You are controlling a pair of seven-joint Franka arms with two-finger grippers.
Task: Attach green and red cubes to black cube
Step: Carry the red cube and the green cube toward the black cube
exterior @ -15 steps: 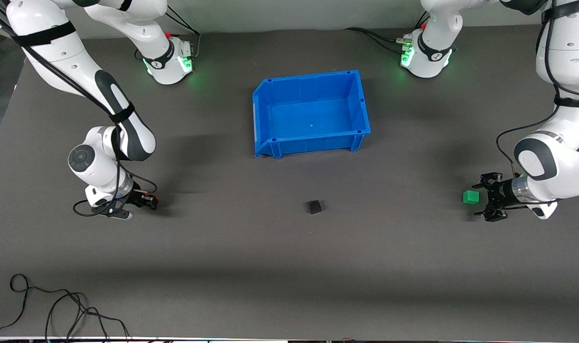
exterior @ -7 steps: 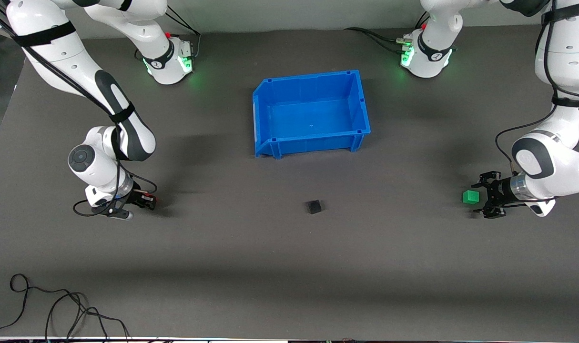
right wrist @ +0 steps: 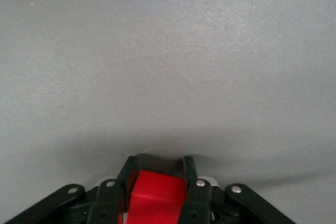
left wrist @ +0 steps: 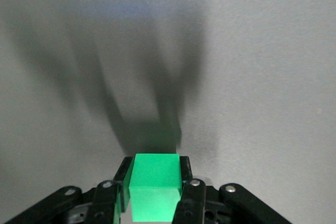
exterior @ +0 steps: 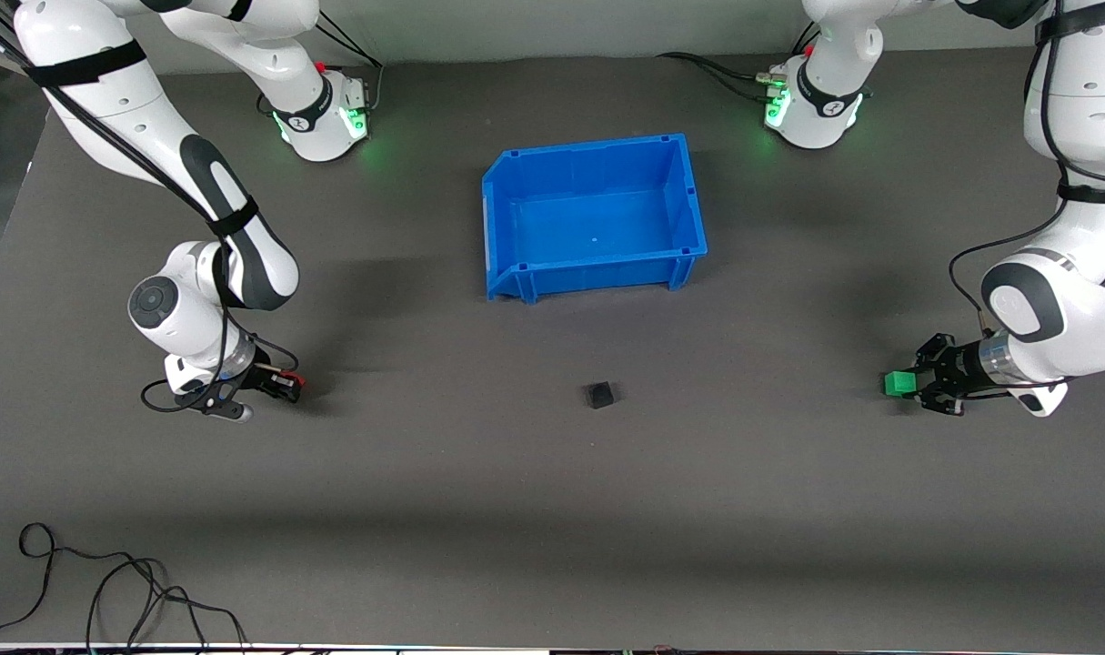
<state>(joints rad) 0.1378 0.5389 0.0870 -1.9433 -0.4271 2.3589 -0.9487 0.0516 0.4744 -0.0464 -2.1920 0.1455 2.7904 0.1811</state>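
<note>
The black cube (exterior: 599, 395) sits on the grey mat, nearer to the front camera than the blue bin. My left gripper (exterior: 909, 386) is low at the left arm's end of the table, shut on the green cube (exterior: 897, 384), which fills the gap between its fingers in the left wrist view (left wrist: 154, 187). My right gripper (exterior: 290, 383) is low at the right arm's end of the table, shut on the red cube (right wrist: 155, 198); in the front view only a red sliver (exterior: 292, 377) of it shows at the fingertips.
An empty blue bin (exterior: 688, 196) stands mid-table, farther from the front camera than the black cube. A loose black cable (exterior: 106, 582) lies near the table's front edge at the right arm's end.
My left gripper has closed on the green cube, which lay just ahead of its open fingers before. The right arm has barely moved.
</note>
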